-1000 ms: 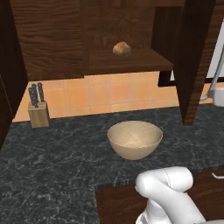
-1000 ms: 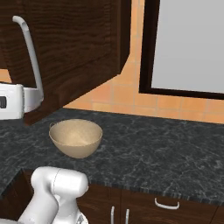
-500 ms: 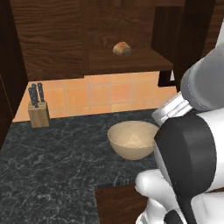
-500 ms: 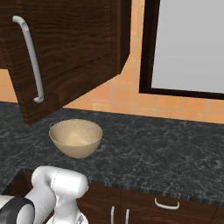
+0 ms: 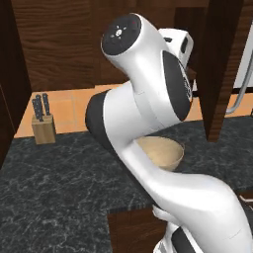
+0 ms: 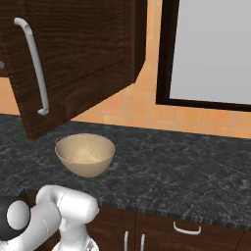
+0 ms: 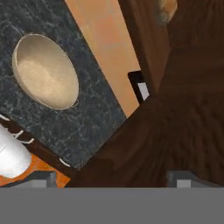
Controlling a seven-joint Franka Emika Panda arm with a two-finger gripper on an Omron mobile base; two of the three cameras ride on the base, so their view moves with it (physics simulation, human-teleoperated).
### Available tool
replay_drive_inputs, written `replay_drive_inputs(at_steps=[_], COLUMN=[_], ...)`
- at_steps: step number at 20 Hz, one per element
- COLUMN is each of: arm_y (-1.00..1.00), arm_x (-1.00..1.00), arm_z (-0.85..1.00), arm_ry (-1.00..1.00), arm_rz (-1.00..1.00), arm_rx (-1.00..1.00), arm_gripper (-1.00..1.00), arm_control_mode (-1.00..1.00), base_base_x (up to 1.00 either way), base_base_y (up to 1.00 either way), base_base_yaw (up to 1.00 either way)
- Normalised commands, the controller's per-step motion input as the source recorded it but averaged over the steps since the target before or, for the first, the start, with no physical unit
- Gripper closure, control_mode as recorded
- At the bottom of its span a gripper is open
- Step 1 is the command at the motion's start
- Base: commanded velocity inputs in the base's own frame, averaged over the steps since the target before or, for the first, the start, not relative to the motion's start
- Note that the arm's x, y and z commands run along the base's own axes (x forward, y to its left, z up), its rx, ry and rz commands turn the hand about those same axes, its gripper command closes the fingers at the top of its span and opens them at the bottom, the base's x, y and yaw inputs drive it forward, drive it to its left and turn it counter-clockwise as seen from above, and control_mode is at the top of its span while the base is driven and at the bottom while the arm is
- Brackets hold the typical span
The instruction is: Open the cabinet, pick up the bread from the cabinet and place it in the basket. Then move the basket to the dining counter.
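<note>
glossy white arm [image 5: 148,113], black joint bands, rounded links

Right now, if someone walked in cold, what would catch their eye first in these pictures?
Probably the big white robot arm rearing up in the middle of the left base view, hiding the open cabinet behind it. Next, the dark wood cabinet door swung out over the black stone counter, with its long silver handle. Below it, the empty tan basket sits on that counter.

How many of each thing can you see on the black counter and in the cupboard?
Basket: 1
Knife block: 1
Bread, in the cabinet: 1
Total: 3
</note>
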Motion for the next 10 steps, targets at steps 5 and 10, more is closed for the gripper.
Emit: replay_drive_inputs(at_steps=[5,10], arm_y=[-0.25,-0.99], arm_x=[0.5,0.0], arm_z=[-0.03,0.0], arm_ry=[0.36,0.19], arm_rz=[-0.19,-0.37], arm_rx=[-0.41,-0.34], arm_gripper=[-1.0,-1.0], arm_control_mode=[-1.0,-1.0], base_base_x=[0.0,0.0], base_base_y=[0.0,0.0], base_base_yaw=[0.0,0.0])
